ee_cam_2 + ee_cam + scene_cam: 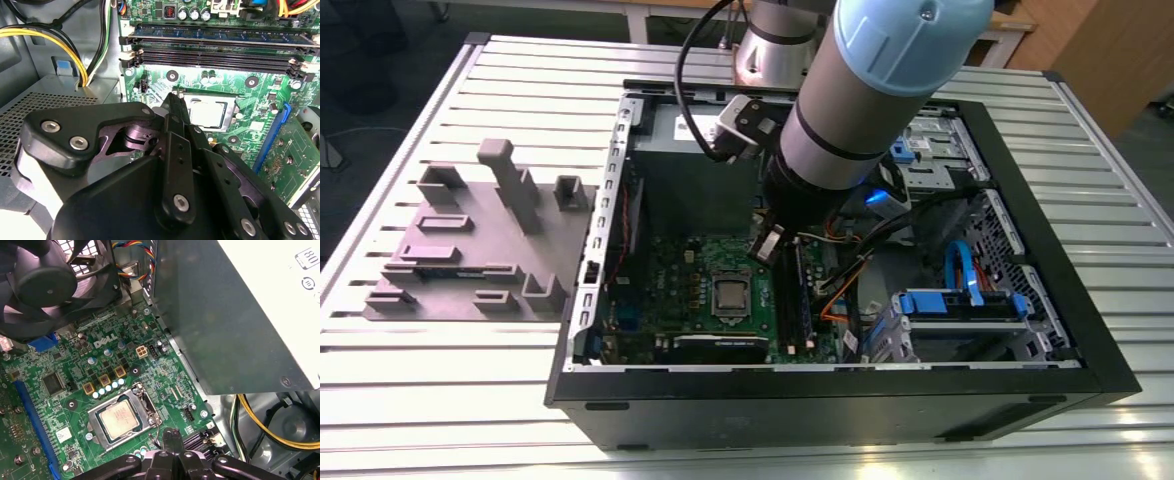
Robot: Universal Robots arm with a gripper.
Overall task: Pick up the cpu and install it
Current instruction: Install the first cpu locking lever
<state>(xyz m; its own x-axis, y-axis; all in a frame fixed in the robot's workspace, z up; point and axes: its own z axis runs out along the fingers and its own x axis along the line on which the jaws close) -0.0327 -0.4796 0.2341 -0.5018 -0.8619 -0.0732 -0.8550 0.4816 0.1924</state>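
Note:
The cpu (120, 420) is a small square chip with a silver top. It lies flat inside the metal socket frame on the green motherboard (70, 370), and also shows as the cpu (207, 112) and the cpu (730, 292). My gripper (170, 434) hangs inside the open computer case, a little above the board and just beside the socket's edge. In both wrist views its black fingers (175, 107) are pressed together with nothing between them. In the exterior view the gripper (769, 246) sits over the board behind the socket.
A large grey power supply box (225, 315) stands close beside the gripper, with yellow cables (50, 40) below it. A black fan (40, 285), memory slots (215, 47) and blue drive brackets (961, 300) crowd the case. A grey plastic fixture (480, 240) lies on the table at the exterior view's left.

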